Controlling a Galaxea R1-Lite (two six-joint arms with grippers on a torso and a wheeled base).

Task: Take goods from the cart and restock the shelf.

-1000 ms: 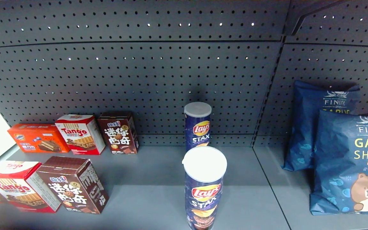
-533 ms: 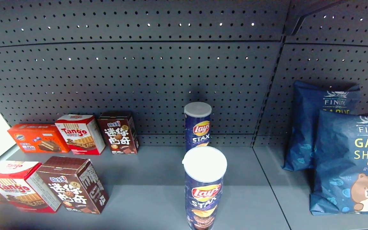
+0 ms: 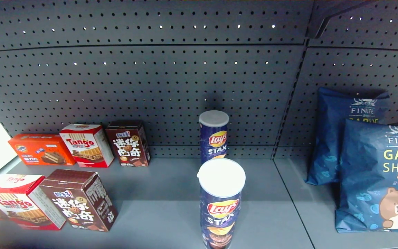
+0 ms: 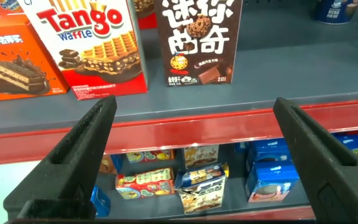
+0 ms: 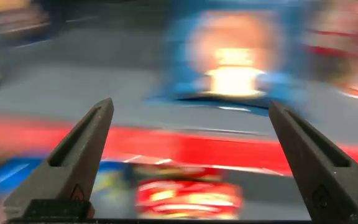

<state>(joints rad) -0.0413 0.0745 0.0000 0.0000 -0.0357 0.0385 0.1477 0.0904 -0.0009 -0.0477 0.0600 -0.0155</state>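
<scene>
Fingers of left gripper [image 4: 194, 102] and right gripper [image 5: 191, 102] spread wide, gripping nothing, near the shelf [image 4: 260, 74].

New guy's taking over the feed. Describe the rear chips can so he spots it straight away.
On the grey shelf board, look mid-shelf, left of the blue snack bags. Two dark blue chips cans stand upright, one behind the other. The rear can is by the pegboard wall, its foot hidden by the front can, its lid greyer than that one's white lid.
</scene>
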